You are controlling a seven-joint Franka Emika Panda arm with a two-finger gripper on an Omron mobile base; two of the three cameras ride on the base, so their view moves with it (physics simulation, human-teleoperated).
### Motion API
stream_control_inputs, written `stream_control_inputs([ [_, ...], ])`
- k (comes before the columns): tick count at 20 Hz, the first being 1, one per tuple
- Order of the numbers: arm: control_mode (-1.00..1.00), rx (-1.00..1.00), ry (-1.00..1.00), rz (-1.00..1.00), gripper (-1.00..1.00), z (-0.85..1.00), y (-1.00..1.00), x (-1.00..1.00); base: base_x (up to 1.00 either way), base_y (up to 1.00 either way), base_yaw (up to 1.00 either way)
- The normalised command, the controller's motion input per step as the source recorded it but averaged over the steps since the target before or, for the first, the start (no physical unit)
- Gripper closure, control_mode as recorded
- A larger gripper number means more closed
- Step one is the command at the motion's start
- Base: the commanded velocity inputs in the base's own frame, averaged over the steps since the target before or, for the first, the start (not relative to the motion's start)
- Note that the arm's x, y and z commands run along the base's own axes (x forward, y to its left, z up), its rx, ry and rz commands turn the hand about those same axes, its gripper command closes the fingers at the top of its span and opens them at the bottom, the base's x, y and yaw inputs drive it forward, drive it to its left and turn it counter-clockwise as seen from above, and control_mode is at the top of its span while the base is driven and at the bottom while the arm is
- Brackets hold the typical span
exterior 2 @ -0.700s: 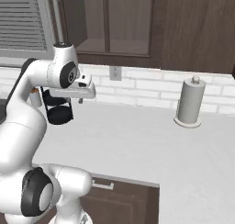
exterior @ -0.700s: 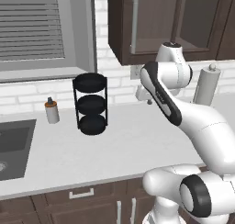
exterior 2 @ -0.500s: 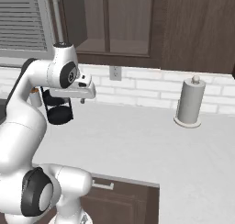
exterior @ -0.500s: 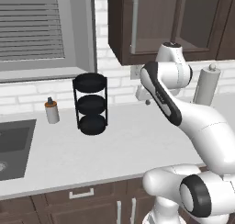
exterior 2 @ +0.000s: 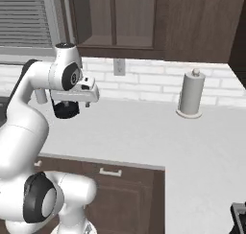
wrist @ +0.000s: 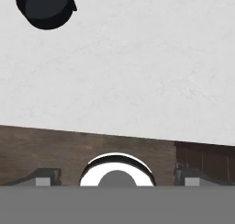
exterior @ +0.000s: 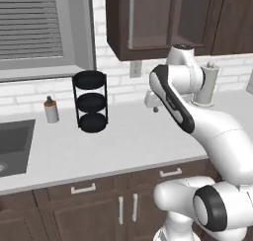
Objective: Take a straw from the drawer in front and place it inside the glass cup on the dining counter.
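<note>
My gripper [exterior: 154, 106] hangs above the white sink counter [exterior: 123, 141], close to its front edge, pointing down. In the hand view the gripper [wrist: 117, 178] is open: its two dark fingertips [wrist: 43, 176] stand far apart with nothing between them. Below the counter edge is the dark brown drawer [exterior: 170, 172] with a small silver bar handle, shut; it is also seen from the right [exterior 2: 110, 172]. The straw, the glass cup and the dining counter are out of view.
A black three-tier rack [exterior: 90, 101] stands at the back of the counter, left of the gripper, with a small bottle [exterior: 50, 109] and a sink [exterior: 12, 146] further left. A paper towel roll [exterior 2: 190, 94] stands at the back right. Dark wall cabinets [exterior: 168, 18] hang overhead.
</note>
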Motion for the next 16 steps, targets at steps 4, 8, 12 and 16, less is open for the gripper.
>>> stream_control_inputs([
  [4, 1.00, 0.00, 0.00, 0.00, -1.00, 0.00, 0.00, 0.00, -0.67, 0.36, -0.32],
  [8, 1.00, 0.00, 0.00, 0.00, -1.00, 0.00, 0.00, 0.00, -0.45, 0.63, -0.39],
  [12, 1.00, 0.00, 0.00, 0.00, -1.00, 0.00, 0.00, 0.00, -0.34, 0.75, -0.41],
  [16, 1.00, 0.00, 0.00, 0.00, -1.00, 0.00, 0.00, 0.00, -0.22, 0.71, -0.40],
])
